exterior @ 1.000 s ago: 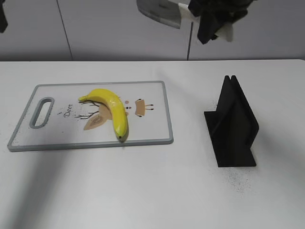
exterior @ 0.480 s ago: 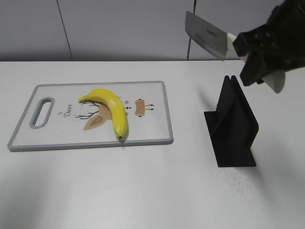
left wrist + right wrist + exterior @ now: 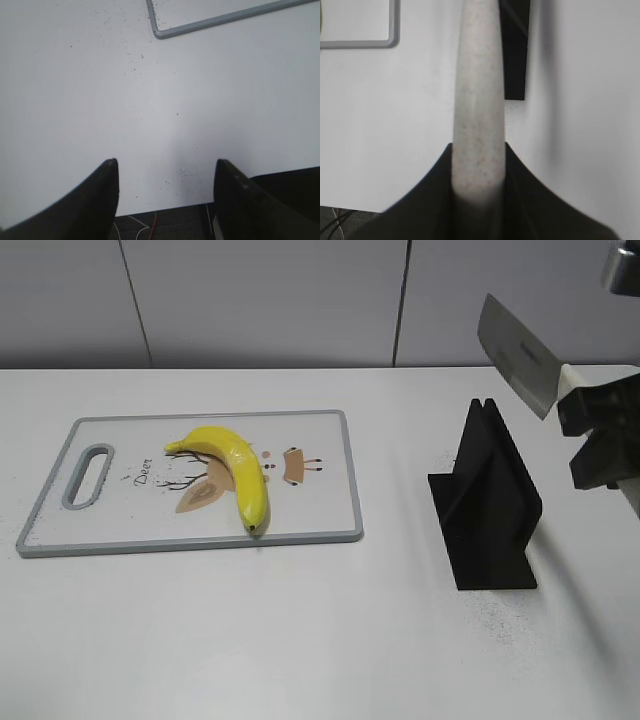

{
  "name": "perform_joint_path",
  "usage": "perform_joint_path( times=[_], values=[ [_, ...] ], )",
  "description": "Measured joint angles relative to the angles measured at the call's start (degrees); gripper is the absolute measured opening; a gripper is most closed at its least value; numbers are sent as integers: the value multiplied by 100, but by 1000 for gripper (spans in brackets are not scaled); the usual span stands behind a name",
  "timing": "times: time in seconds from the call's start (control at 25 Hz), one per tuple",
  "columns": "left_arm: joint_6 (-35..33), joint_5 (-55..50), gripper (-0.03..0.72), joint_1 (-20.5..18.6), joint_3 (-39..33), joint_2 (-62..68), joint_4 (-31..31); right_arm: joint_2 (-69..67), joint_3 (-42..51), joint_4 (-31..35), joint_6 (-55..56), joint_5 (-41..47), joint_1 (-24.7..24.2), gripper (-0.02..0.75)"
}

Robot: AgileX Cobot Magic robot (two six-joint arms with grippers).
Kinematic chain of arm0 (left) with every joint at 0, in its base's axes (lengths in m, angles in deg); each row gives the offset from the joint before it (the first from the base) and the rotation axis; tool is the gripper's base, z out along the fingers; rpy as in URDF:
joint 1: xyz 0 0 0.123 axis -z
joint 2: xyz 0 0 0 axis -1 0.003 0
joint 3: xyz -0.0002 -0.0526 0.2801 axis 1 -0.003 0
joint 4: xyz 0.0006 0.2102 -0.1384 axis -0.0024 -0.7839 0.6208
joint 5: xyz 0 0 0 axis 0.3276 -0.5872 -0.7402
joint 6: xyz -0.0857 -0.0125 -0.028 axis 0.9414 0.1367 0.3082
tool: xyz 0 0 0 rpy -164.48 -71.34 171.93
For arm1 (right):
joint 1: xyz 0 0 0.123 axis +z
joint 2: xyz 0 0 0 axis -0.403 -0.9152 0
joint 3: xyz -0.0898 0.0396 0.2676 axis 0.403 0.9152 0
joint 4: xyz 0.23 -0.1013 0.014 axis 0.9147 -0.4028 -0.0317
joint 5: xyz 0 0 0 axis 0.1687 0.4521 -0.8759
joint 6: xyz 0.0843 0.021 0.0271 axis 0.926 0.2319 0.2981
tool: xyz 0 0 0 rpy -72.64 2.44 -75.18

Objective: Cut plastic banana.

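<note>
The banana (image 3: pixel 232 469) lay uncut on the cutting board (image 3: pixel 318 510) at the left of the table (image 3: pixel 300 640). At the right edge, the right gripper (image 3: pixel 598 445) clamped the pale handle (image 3: pixel 477 100) of a knife (image 3: pixel 517 352), its blade raised above the black knife stand (image 3: pixel 485 502). The left gripper (image 3: pixel 165 182) hung over bare table near the board's corner, jaws apart and holding nothing.

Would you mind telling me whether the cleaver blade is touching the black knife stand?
Apart. The exterior view shows the cleaver, held by the right gripper, in the air above the knife stand, with table visible between them.
</note>
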State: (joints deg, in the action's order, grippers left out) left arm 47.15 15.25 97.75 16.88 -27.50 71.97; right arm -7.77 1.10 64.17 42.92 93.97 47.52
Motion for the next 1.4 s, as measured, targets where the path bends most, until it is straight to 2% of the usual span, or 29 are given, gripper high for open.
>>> perform_joint_path(
  times=[0.44, 0.8, 1.04, 1.4],
  values=[
    [0, 124, 568, 0, -1336, -2702, 210, 0, 195, -89, 257, -148, 0, 190],
    [0, 211, 565, 0, -1449, -4076, 210, -352, 195, -143, 271, -196, 0, 190],
    [0, 639, 561, 0, -1660, -4438, 210, -456, 195, -198, 283, -303, 0, 190],
    [0, 705, 555, 0, -1680, -4438, 212, -462, 195, -217, 270, -426, 0, 190]
  ],
)
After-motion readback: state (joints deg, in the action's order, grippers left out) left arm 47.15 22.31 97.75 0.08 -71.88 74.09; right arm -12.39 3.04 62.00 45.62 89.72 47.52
